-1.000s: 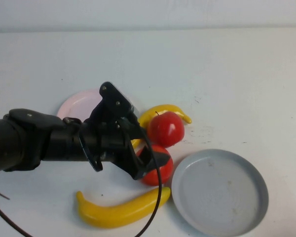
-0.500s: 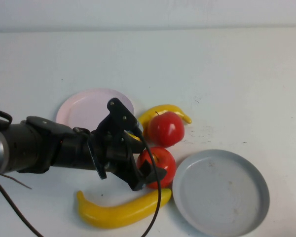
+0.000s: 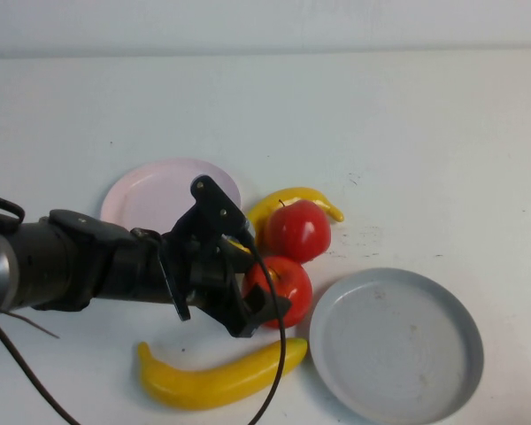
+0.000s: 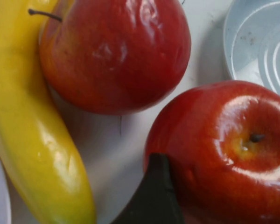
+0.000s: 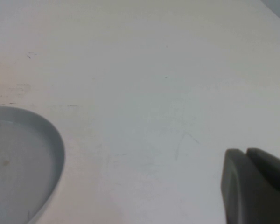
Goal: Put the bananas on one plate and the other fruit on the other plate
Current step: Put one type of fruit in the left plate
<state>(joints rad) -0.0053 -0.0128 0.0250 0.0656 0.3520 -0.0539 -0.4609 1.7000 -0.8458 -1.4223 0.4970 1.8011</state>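
Note:
My left gripper is down over the near red apple, one finger on each side of it; the apple rests on the table. In the left wrist view a dark fingertip touches that apple. The far apple leans on the smaller banana. The bigger banana lies by the front edge. The pale pink plate and the grey-blue plate hold nothing. My right gripper is shut and empty, over bare table beside the grey-blue plate.
The left arm's cable crosses over the bigger banana. In the left wrist view the far apple and the smaller banana sit close beside the gripper. White table stretches to the back and right.
My left gripper came down from above onto the near apple. Its lower finger then moved in against the apple, and the apple shifted slightly towards the pink plate.

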